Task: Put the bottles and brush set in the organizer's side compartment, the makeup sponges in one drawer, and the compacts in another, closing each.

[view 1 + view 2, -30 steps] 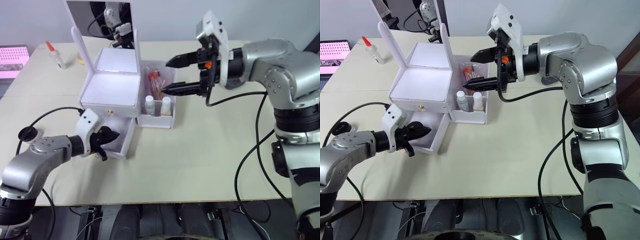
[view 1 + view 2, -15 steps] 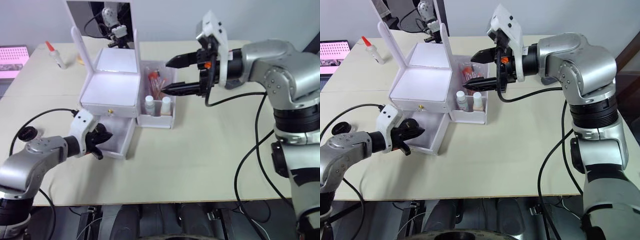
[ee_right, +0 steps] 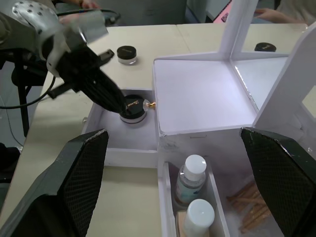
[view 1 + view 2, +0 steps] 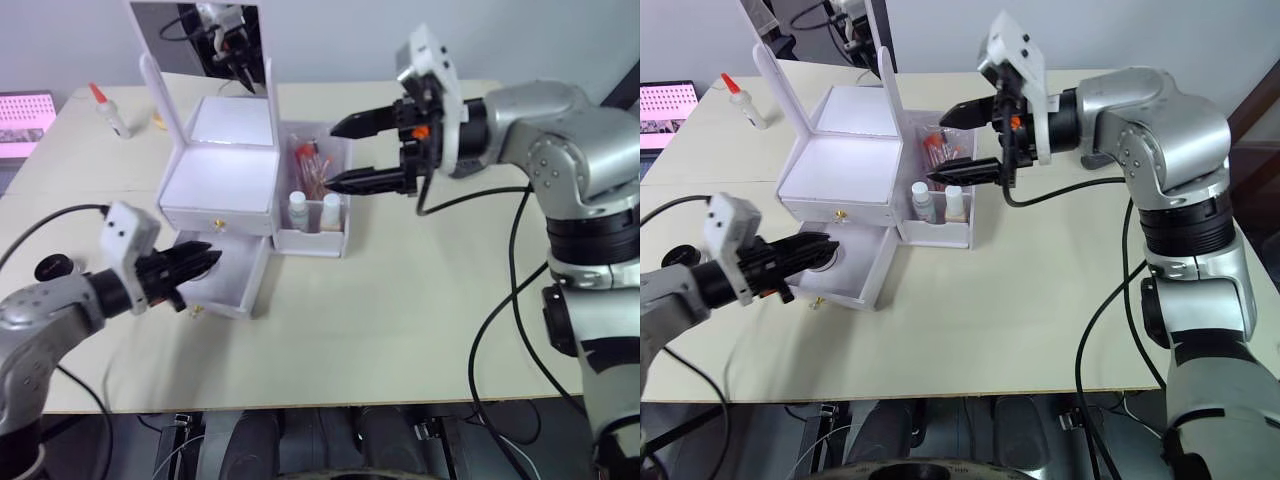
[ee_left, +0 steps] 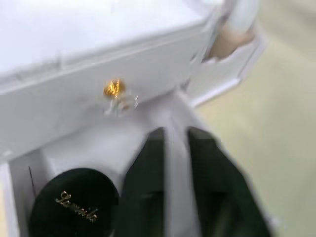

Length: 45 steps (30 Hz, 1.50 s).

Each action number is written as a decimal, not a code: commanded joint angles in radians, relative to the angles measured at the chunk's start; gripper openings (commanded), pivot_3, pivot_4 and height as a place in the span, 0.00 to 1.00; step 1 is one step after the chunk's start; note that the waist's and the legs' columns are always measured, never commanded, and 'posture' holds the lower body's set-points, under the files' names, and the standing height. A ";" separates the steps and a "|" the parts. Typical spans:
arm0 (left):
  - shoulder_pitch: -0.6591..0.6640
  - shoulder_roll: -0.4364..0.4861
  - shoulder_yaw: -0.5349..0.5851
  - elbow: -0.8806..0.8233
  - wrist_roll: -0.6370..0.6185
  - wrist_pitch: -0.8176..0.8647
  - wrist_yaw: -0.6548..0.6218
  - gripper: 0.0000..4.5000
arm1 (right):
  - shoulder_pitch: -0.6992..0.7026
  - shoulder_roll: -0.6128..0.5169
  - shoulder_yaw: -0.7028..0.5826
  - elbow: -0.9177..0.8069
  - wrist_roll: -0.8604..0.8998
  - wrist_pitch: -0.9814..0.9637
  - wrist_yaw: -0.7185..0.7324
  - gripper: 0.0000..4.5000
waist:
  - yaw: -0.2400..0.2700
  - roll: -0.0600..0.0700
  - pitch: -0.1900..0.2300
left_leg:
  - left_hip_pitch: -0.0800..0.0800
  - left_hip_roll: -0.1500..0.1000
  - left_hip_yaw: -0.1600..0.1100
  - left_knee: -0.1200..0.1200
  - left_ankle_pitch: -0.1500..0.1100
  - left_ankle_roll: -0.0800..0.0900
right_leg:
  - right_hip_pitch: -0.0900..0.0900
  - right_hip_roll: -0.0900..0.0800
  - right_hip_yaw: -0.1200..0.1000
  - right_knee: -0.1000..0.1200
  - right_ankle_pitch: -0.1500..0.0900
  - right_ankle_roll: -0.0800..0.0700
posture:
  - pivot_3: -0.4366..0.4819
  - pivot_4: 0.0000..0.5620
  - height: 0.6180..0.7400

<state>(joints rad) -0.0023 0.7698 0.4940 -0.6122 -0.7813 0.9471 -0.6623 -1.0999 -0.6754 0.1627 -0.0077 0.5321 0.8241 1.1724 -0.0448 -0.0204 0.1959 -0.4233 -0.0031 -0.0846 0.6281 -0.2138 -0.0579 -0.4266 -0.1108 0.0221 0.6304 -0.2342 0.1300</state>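
Right wrist view gave us the key relation: the left hand (image 3: pixel 106 94) pointed into the open lower drawer (image 3: pixel 116 133), its fingertips right at the black compact (image 3: pixel 132 108) lying flat inside, near the drawer's back wall below the organizer's upper front. We could not tell whether the tips touched the compact or sat just above it. In the left wrist view the two black fingers (image 5: pixel 148 173) stood nearly together with a thin gap and nothing between them, so we read that hand as close to clenched and empty, the compact just beside it.

Left eye view showed the left arm reaching low across the counter (image 4: pixel 420 290) toward the drawer front, forearm about level, fingers aimed toward the organizer. A second compact (image 3: pixel 127 54) sat on the counter well apart, out by the left arm, so the left hand was clearly the nearer one for it.

The right hand (image 4: pixel 355 152) hovered above the side compartment (image 4: pixel 318 215), released wide, holding nothing. Two bottles (image 4: pixel 315 211) and the brush set (image 4: pixel 312 165) were already in that compartment.

We judged the drawer stayed open because one compact was still outside.
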 commanded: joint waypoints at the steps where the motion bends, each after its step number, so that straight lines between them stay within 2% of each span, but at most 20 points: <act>1: 0.096 -0.037 0.176 -0.053 -0.027 -0.067 0.003 0.63 | 0.052 -0.028 -0.040 0.027 -0.030 -0.124 0.045 1.00 | 0.001 0.000 0.000 | 0.000 0.000 0.000 0.000 0.000 0.000 | 0.000 0.000 0.000 0.000 0.000 0.000 | 0.48 0.27 1.00; 4: 0.220 -0.109 0.325 -0.032 -0.012 -0.150 0.002 0.98 | 0.081 -0.028 -0.054 0.110 -0.057 -0.186 0.049 1.00 | 0.000 0.000 0.000 | 0.000 0.000 0.001 0.001 0.000 0.000 | 0.000 0.000 0.000 0.000 -0.002 -0.004 | 0.48 0.27 1.00; 5: 0.265 -0.130 0.358 -0.021 0.008 -0.184 -0.004 0.99 | 0.090 -0.024 -0.057 0.133 -0.066 -0.208 0.048 1.00 | 0.000 0.000 0.000 | 0.000 0.000 0.001 0.001 0.000 0.000 | 0.000 0.000 0.000 0.000 -0.002 -0.004 | 0.48 0.27 1.00; 8: 0.358 -0.208 0.450 0.017 0.039 -0.286 0.012 0.99 | 0.115 -0.024 -0.062 0.179 -0.095 -0.267 0.048 1.00 | 0.001 0.000 0.000 | 0.001 0.000 0.001 0.001 0.000 0.000 | 0.001 0.000 0.001 -0.001 -0.002 -0.005 | 0.48 0.27 1.00; 13: 0.549 -0.333 0.576 0.104 0.090 -0.471 -0.032 0.99 | 0.164 -0.052 -0.086 0.285 -0.130 -0.369 0.078 1.00 | 0.002 -0.001 -0.001 | 0.000 0.000 0.001 0.002 0.000 0.000 | 0.002 0.000 0.001 -0.002 -0.002 -0.005 | 0.48 0.27 1.00; 16: 0.627 -0.358 0.613 0.184 0.121 -0.557 -0.045 0.99 | 0.199 -0.078 -0.096 0.332 -0.154 -0.442 0.113 1.00 | 0.005 -0.002 -0.001 | 0.001 0.000 0.002 0.002 0.000 0.000 | 0.003 -0.001 0.000 -0.004 -0.002 -0.005 | 0.48 0.27 1.00; 21: 0.656 -0.388 0.680 0.336 0.087 -0.650 -0.020 0.99 | 0.196 -0.103 -0.121 0.445 -0.197 -0.524 0.118 1.00 | 0.000 -0.001 -0.001 | 0.001 0.000 0.002 0.002 0.000 0.000 | 0.002 -0.001 0.000 -0.003 -0.002 -0.005 | 0.48 0.27 1.00; 26: 0.682 -0.422 0.660 0.439 0.090 -0.722 -0.039 0.99 | 0.207 -0.111 -0.126 0.501 -0.225 -0.553 0.133 1.00 | -0.001 -0.001 -0.001 | 0.001 0.000 0.003 0.001 0.000 -0.001 | 0.002 -0.002 0.001 -0.004 -0.003 -0.005 | 0.48 0.27 1.00; 33: 0.690 -0.417 0.634 0.427 0.067 -0.743 -0.025 0.99 | 0.204 -0.111 -0.130 0.505 -0.222 -0.535 0.184 1.00 | 0.001 -0.001 -0.001 | 0.001 0.000 0.003 0.002 0.000 -0.001 | 0.002 -0.002 0.001 -0.004 -0.002 -0.005 | 0.48 0.27 1.00; 38: 0.688 -0.364 0.596 0.355 0.061 -0.695 -0.003 0.99 | 0.198 -0.106 -0.091 0.369 -0.187 -0.461 0.286 1.00 | 0.000 -0.001 -0.001 | 0.001 0.000 0.002 0.001 0.000 -0.001 | 0.001 -0.002 0.001 -0.003 -0.002 -0.005 | 0.48 0.27 1.00; 43: 0.628 -0.237 0.578 0.274 0.033 -0.521 0.158 0.99 | 0.123 -0.074 -0.061 0.214 -0.123 -0.366 0.360 1.00 | 0.000 0.000 0.000 | 0.001 0.000 0.002 0.001 0.000 -0.001 | 0.001 -0.002 0.001 -0.002 -0.003 -0.005 | 0.48 0.27 1.00; 45: 0.590 -0.198 0.544 0.268 0.058 -0.458 0.224 0.99 | 0.085 -0.050 -0.048 0.174 -0.115 -0.349 0.361 1.00 | 0.000 0.001 0.000 | 0.001 0.000 0.002 0.001 0.000 -0.001 | 0.001 -0.002 0.001 -0.001 -0.003 -0.005 | 0.48 0.27 1.00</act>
<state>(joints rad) 0.5931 0.5624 1.0511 -0.3242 -0.7294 0.4435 -0.4903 -0.9780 -0.7249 0.1185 0.2203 0.3885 0.4617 1.5230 -0.0449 -0.0198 0.1959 -0.4224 -0.0030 -0.0826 0.6289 -0.2141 -0.0584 -0.4261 -0.1123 0.0228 0.6292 -0.2368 0.1250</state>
